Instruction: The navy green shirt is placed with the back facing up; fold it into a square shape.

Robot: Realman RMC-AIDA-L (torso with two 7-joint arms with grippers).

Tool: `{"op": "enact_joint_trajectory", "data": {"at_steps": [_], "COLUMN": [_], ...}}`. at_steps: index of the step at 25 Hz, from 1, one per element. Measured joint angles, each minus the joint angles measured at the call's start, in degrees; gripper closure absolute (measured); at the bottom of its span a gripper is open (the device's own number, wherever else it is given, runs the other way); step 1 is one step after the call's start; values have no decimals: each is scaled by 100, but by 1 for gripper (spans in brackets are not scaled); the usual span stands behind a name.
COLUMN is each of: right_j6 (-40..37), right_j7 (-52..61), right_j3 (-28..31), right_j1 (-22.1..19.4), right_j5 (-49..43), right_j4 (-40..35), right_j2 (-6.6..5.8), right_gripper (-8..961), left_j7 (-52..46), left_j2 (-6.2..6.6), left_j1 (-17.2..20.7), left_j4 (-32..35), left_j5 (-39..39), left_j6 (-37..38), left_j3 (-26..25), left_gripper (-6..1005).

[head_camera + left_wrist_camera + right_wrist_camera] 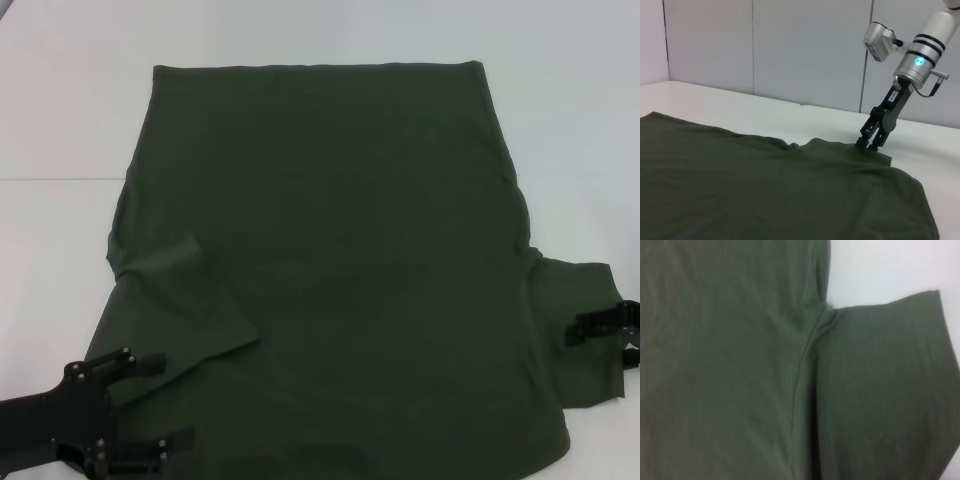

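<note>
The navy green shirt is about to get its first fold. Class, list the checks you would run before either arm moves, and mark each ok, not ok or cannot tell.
1. Navy green shirt lies back up, no lettering showing: ok.
2. Body spread flat on the white table: ok, only slight ripples.
3. Left sleeve laid out flat: not ok, it is folded in over the body.
4. Right sleeve spread out to the side: ok.
5. Right pincer down at the right sleeve's edge: ok; whether it grips cloth: cannot tell.
6. Left pincer at the left sleeve, fingers apart: ok, not yet gripping.
</note>
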Motion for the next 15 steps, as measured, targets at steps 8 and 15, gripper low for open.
{"op": "enact_joint_trajectory", "data": {"at_steps": [8,15], "right_j6": [58,124], "right_j7": [20,48], "right_j3": [-195,-342], "right_j1": [11,46], "right_j5": [-6,-1], "right_j4": [4,4], "right_j2": [-20,16], "right_gripper": [104,107], "left_j7": [-2,-9], "left_j2": [0,-8], "left_j1": [-26,-31], "left_j4": [0,-5], "left_j5": [0,0], "left_j6": [-23,-83], "left_j3": [0,0], "left_gripper": [62,62]}}
